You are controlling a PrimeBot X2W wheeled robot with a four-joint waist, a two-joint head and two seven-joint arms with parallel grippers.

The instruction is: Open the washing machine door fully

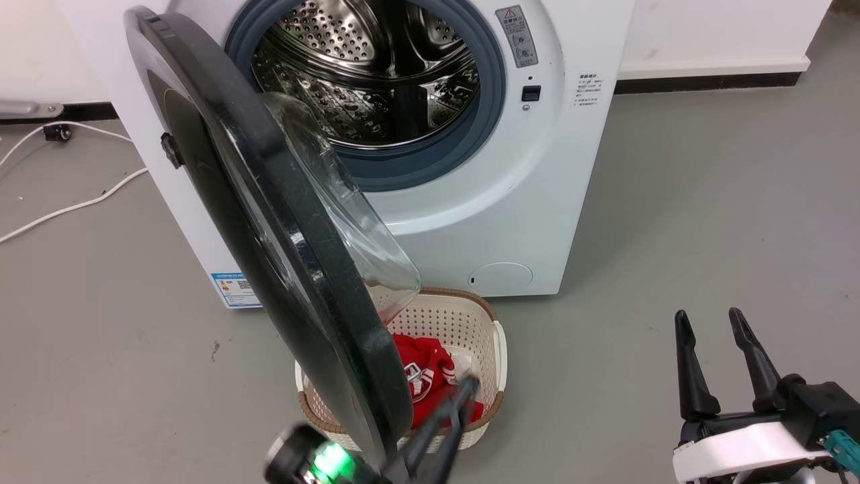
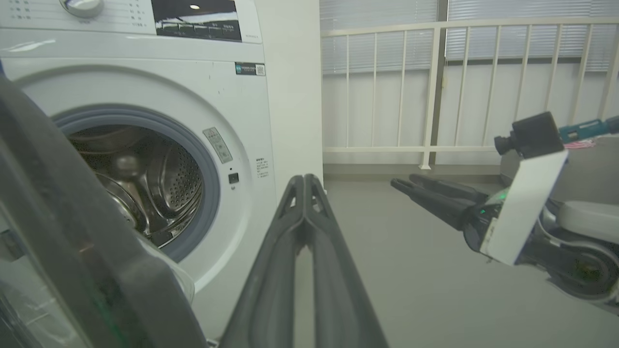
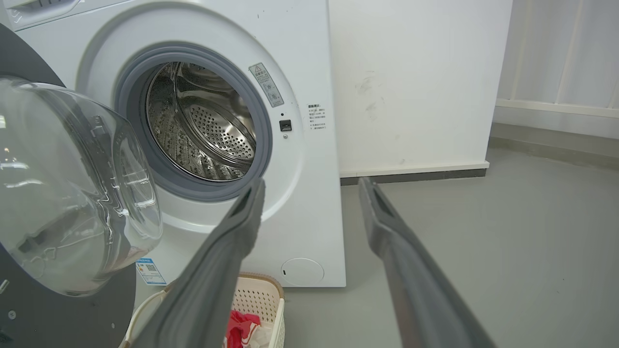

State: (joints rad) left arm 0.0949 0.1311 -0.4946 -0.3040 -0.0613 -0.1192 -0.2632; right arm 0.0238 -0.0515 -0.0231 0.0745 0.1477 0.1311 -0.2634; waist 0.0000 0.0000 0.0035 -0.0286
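The round glossy black plastic door [image 1: 269, 222] carries a smooth clear glass bowl [image 1: 329, 195]; at two o'clock, the smooth white box-shaped washing machine [image 1: 470, 202] has a shiny perforated steel drum [image 1: 363, 74].

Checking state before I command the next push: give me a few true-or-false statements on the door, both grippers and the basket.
1. The washing machine door stands unlatched, swung away from the drum. True.
2. The right gripper is shut on the door. False: it is open, apart from the door, holding nothing.
3. The left gripper has its fingers pressed together. True.
4. The laundry basket is empty. False: a red garment lies in it.
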